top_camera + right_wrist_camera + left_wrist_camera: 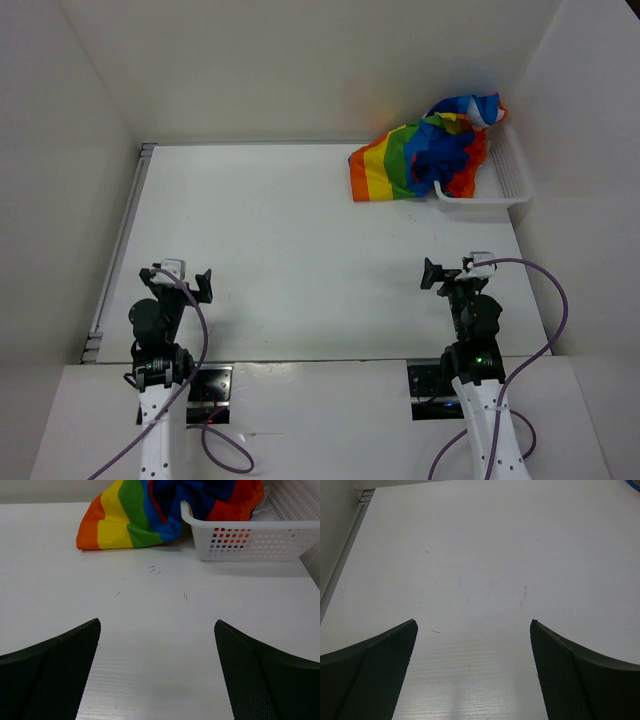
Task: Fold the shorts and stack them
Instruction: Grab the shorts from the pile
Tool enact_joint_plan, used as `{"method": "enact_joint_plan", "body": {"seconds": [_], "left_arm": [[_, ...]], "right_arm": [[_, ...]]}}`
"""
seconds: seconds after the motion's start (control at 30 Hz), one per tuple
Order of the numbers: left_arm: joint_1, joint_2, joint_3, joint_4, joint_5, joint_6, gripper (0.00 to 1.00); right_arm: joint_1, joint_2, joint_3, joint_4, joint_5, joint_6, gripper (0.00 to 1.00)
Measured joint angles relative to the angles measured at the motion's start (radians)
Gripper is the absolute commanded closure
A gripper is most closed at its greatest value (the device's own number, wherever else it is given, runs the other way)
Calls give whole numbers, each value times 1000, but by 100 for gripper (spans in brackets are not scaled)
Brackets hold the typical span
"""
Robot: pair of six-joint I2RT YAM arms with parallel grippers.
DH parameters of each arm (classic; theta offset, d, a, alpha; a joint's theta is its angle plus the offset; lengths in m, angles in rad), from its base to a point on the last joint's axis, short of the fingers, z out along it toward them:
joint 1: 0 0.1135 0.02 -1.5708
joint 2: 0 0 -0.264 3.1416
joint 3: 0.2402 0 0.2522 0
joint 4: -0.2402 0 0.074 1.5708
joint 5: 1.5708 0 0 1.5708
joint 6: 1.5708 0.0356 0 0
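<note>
both hands are wide open on my end, gripping nothing: left hand (473,621) and right hand (157,621) sit near the front of the desk (300,230). the rainbow shorts (425,150) are a rumpled heap far right, half in the white mesh basket (500,198), half spilling over its left rim onto the desk.

Overhead camera is looking down from behind; wrist cameras are facing forward, low over the table (480,555), the right one sharing the shorts (125,520).
</note>
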Motion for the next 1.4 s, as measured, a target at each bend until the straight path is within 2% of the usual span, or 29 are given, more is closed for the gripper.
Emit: {"method": "enact_joint_plan", "body": {"seconds": [0.23, 0.4, 0.5, 0.63, 0.7, 0.73, 0.83, 0.9, 1.0, 1.03, 1.1, 1.17, 1.23, 1.3, 1.37, 1.4], "left_arm": [[0, 0, 0, -1, 11, 0, 0], [-2, 0, 0, -28, 182, 0, 0], [-2, 0, 0, 27, 239, 0, 0], [-8, 6, 24, 166, 235, -1, 0], [-19, 37, 86, 179, 211, 0, 0], [-23, 80, 142, 160, 208, -1, 0], [-32, 332, 380, 115, 199, 2, 0], [-42, 597, 614, 52, 201, 1, 0], [-99, 1044, 1004, -62, 176, 0, 0], [-123, 1149, 1096, -76, 162, -1, 0], [-195, 1347, 1207, -130, 81, -1, 0], [-288, 1471, 1243, -230, 6, -1, 0], [-391, 1617, 1355, -423, -51, 0, 0], [-484, 1849, 1625, -616, -70, 0, 0], [-537, 2094, 1965, -778, -37, 2, 0], [-551, 2187, 2092, -801, -14, 0, 0]], "right_arm": [[0, 0, 0, 0, 0, 0, 1], [-2, 0, 0, 0, -60, -32, 1], [-3, 0, 0, 1, -269, -225, 0], [-3, 0, -1, -26, -507, -835, 0], [-3, 0, -4, 8, -540, -966, 0], [-3, 0, -7, 47, -544, -961, 0], [2, 17, 35, 158, -576, -860, 0], [14, 68, 133, 152, -626, -844, 0], [35, 191, 318, 148, -623, -782, 1], [39, 238, 372, 147, -607, -759, 1], [42, 378, 532, 109, -555, -675, 1], [45, 574, 734, 43, -481, -560, 1], [50, 798, 984, -63, -403, -429, 1], [59, 1004, 1209, -140, -315, -313, 1], [75, 1138, 1311, -163, -231, -221, 1], [83, 1175, 1314, -178, -197, -192, 1]]}}
